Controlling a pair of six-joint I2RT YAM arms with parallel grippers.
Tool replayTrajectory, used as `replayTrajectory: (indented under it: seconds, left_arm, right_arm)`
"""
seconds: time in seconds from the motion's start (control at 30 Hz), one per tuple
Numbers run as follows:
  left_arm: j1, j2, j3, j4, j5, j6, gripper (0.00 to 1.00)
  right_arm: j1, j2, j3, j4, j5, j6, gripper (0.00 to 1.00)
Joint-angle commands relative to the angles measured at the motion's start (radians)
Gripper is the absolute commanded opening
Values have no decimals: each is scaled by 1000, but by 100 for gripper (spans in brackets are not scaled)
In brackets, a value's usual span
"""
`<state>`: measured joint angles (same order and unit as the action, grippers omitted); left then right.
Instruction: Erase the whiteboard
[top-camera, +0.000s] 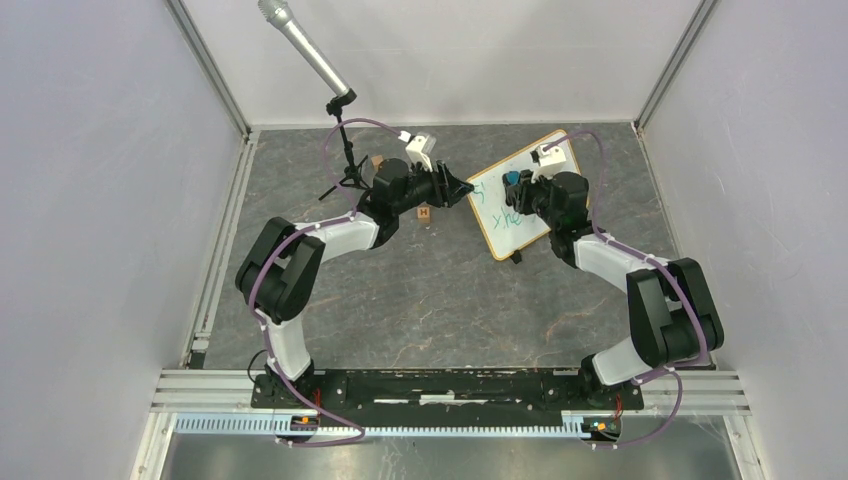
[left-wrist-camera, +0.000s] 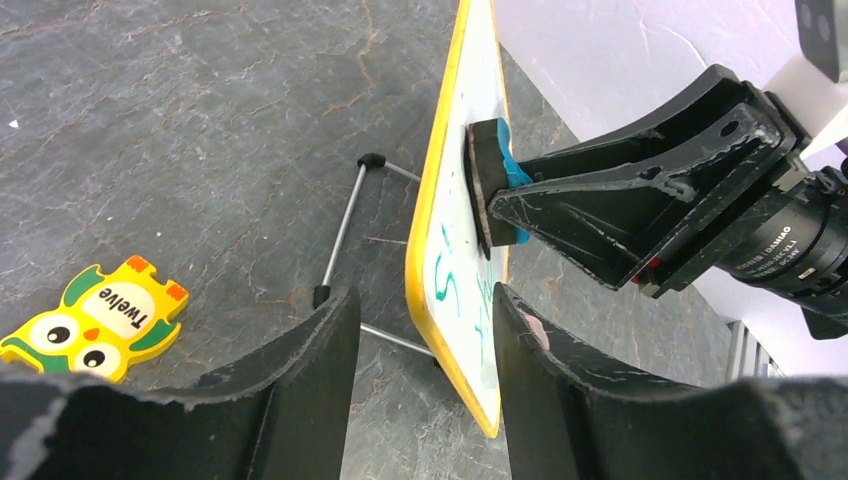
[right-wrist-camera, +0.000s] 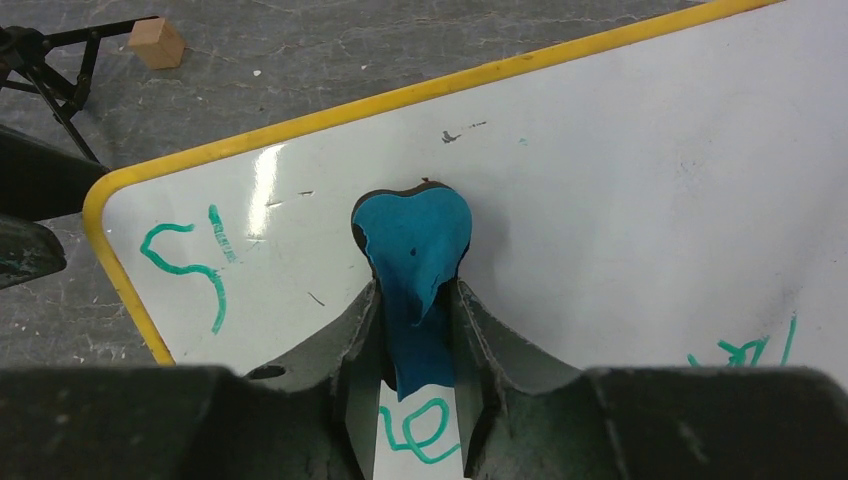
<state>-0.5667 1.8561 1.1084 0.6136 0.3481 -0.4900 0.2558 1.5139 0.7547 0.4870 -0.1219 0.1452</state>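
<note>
The whiteboard (top-camera: 524, 205) stands tilted on its wire feet at the back right, with a yellow-looking frame and green handwriting (right-wrist-camera: 190, 265) on its face. My right gripper (top-camera: 518, 188) is shut on a blue eraser (right-wrist-camera: 412, 235) and presses it flat against the board (right-wrist-camera: 620, 180) near the upper left. More green marks show below the eraser and at the right. My left gripper (left-wrist-camera: 422, 295) is open, and the board's upper left corner (left-wrist-camera: 455, 300) stands between its jaws. The eraser (left-wrist-camera: 490, 180) and a right finger (left-wrist-camera: 640, 190) show from the side.
A microphone (top-camera: 305, 50) on a black tripod stands at the back left. A wooden letter block (top-camera: 424, 212) lies under the left wrist and a small wood cube (right-wrist-camera: 157, 43) by the tripod. A yellow owl puzzle piece (left-wrist-camera: 95, 320) lies left of the board's wire legs (left-wrist-camera: 345, 230).
</note>
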Motion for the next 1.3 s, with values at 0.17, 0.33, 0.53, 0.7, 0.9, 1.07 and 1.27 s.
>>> replayTrajectory:
  seconds: [0.17,0.33,0.53,0.7,0.9,1.07,1.27]
  left_arm:
    - [6,40,57,89,37,-34,50]
    - [5,47,63,83,38,-30,41]
    - [5,51,65,79,37,-22,32]
    - [5,59,73,79,40,-22,23]
    - [6,42,64,73,27,-5,29]
    - [6,38,62,72,28,5,26]
    - [10,44,64,79,22,1,9]
  right_arm:
    - [22,-10,31,57,11,-22,45]
    - [23,-2,35,55,21,-18,46]
    - [26,13,50,58,18,-17,41]
    - [40,35,70,53,6,-34,28]
    - [61,34,75,48,22,-58,26]
    - [66,35,74,50,30,-64,26]
    - [81,35,81,44,33,-104,27]
